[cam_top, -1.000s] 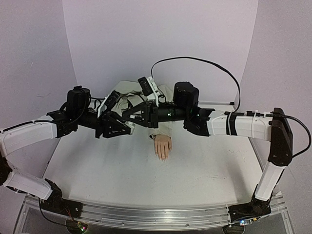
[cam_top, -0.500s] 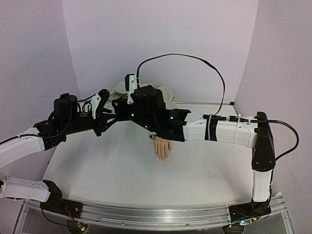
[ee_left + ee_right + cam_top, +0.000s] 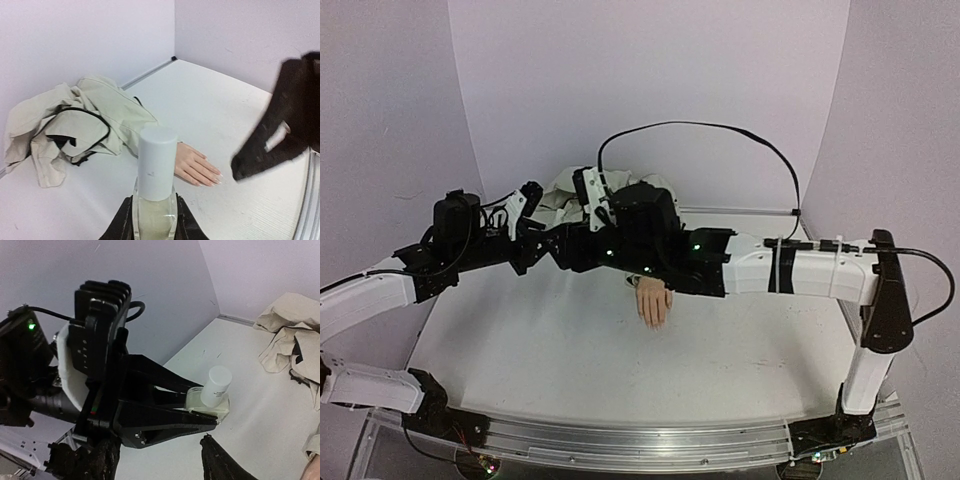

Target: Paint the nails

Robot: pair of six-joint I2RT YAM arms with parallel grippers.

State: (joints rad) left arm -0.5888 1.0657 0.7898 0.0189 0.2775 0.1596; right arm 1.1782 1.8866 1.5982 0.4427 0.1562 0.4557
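Between your left jaws the white-capped bottle (image 3: 156,165) sits clamped. Your right jaws gape empty near it, above the tabletop (image 3: 225,110).

Soft, even light falls bright on the desk (image 3: 570,350), and shadows are faint. The bottle (image 3: 156,165) is sharp in the left wrist view. Right of it, the right arm (image 3: 280,125) is smeared with blur. Below the bottle in the right wrist view, dark foreground parts are out of focus.

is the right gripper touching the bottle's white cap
Apart. The left wrist view shows table surface and the mannequin hand between the right gripper and the white cap of the bottle clamped in the left gripper.
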